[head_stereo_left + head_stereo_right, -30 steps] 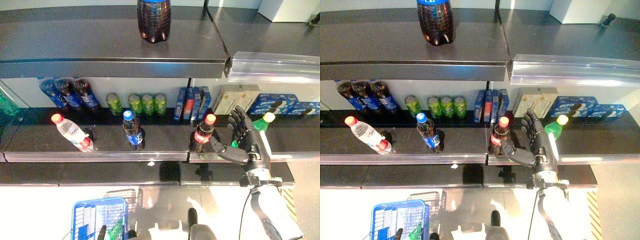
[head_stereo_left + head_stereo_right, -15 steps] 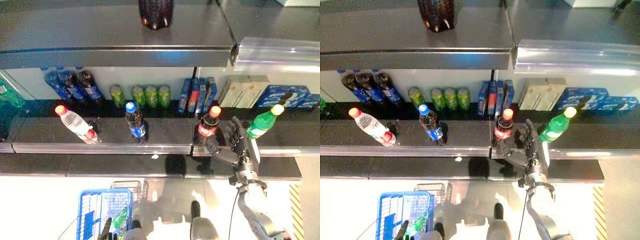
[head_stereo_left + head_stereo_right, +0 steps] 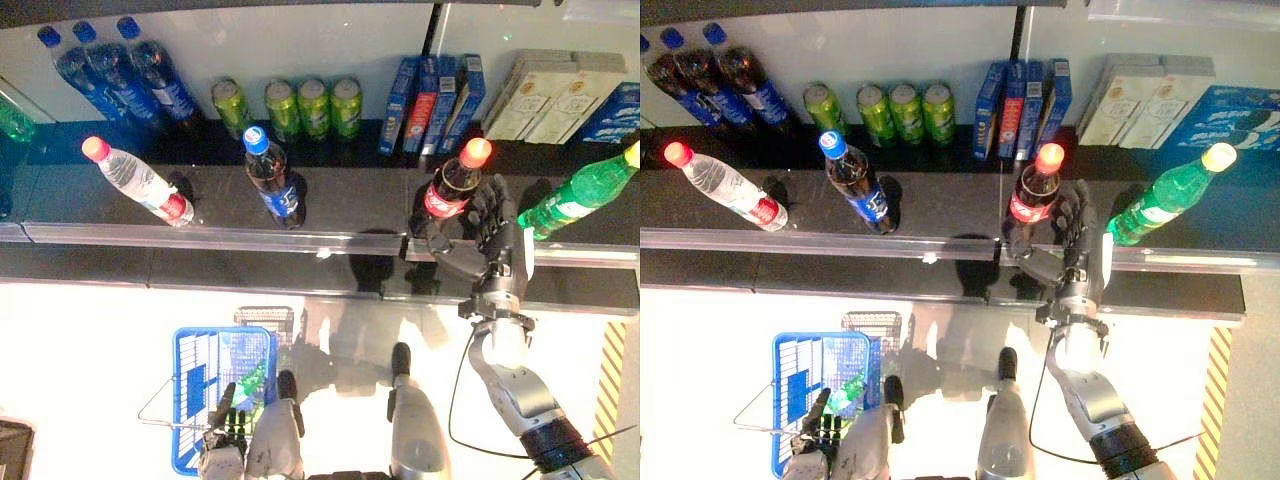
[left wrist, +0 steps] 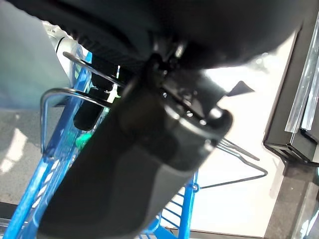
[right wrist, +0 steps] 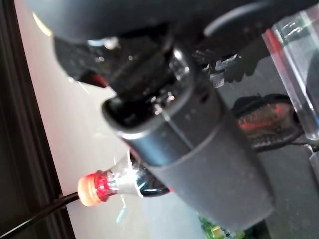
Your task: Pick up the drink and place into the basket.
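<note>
A cola bottle with a red cap [image 3: 452, 185] stands near the shelf's front edge [image 3: 200, 238]. My right hand [image 3: 503, 255] is beside it on the right, open: the fingers rise straight along the bottle's far side and the thumb reaches across in front of its base. The right wrist view shows the same bottle [image 5: 124, 182] just past the thumb. Low in the view, my left hand [image 3: 222, 455] is curled round the wire handle [image 4: 55, 94] of a blue basket [image 3: 195, 375]. A green bottle [image 3: 251, 381] lies inside the basket.
On the shelf also stand a leaning clear bottle [image 3: 135, 180], a blue-capped cola bottle [image 3: 270, 182] and a green bottle [image 3: 580, 188] right of my hand. Behind are green cans [image 3: 300, 105], blue boxes [image 3: 430, 90], pale boxes [image 3: 545, 95] and dark bottles [image 3: 120, 70].
The camera has tipped down, so the upper shelf left the picture. My right hand has closed in on the red-capped cola bottle, with the thumb now in front of its base.
</note>
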